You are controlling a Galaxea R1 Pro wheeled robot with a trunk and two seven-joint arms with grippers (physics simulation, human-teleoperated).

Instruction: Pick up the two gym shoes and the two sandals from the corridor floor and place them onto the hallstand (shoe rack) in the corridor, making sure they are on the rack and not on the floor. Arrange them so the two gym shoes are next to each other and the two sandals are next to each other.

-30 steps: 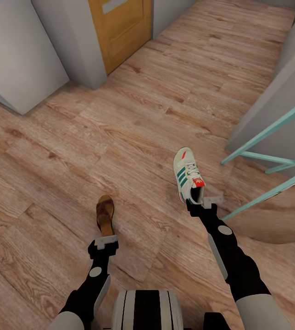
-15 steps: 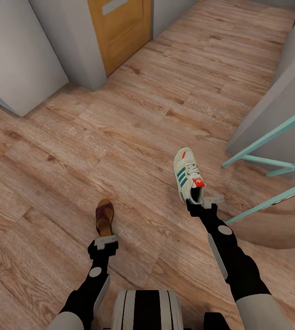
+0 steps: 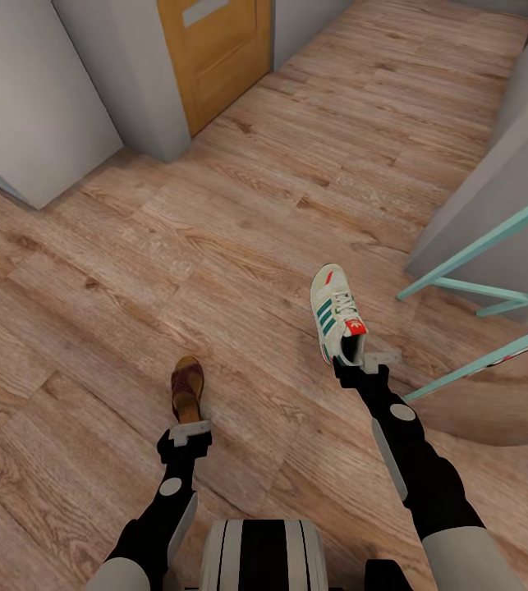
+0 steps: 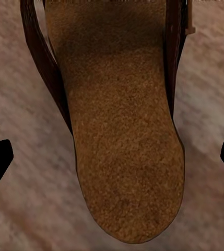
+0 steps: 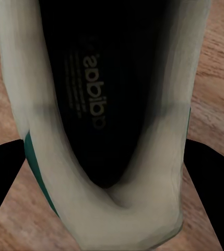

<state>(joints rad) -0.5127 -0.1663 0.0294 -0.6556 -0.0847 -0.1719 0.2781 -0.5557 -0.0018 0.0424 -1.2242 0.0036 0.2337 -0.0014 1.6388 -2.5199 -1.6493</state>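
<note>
**Already in hand: one shoe, rack elsewhere**

Here the left gripper is open around the sandal's heel; the right gripper grasps the sneaker at its heel. Both shoes point straight ahead of their jaws, the sneaker over the floor, the sandal on it.

The left gripper is open around a sandal's heel. The right gripper grips a gym shoe above the corridor floor.
</note>
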